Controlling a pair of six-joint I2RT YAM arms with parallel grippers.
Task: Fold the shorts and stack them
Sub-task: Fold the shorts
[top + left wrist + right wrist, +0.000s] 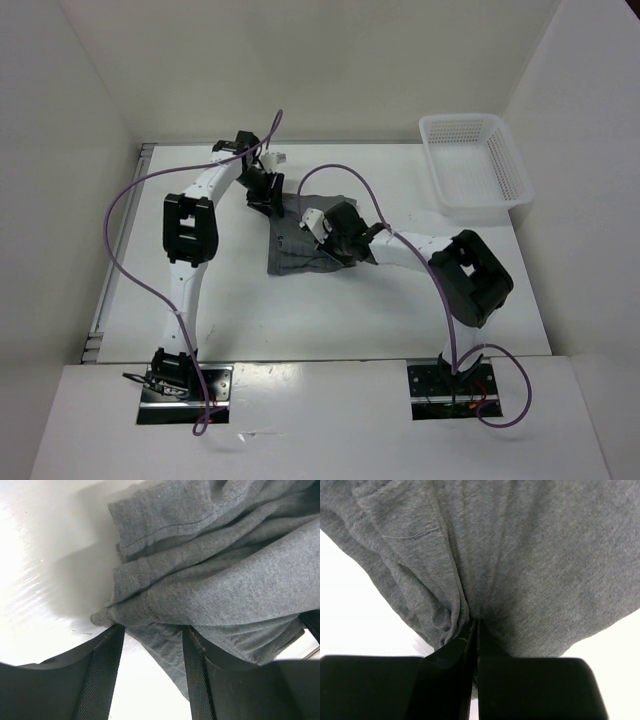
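Note:
The grey shorts (pixel 292 256) lie bunched in the middle of the white table. My left gripper (pixel 264 195) is at their far left edge. In the left wrist view it (pixel 152 630) is open, and a folded hem of the shorts (pixel 225 570) hangs across the gap between its fingers. My right gripper (pixel 322 236) is at the front right part of the shorts. In the right wrist view it (pixel 476 623) is shut on a pinched fold of the grey fabric (pixel 520 555). The waistband and drawstring do not show.
A white mesh basket (pixel 432 160) stands at the far right of the table. White walls close in the table on the left, back and right. Purple cables loop from both arms above the table (pixel 250 310).

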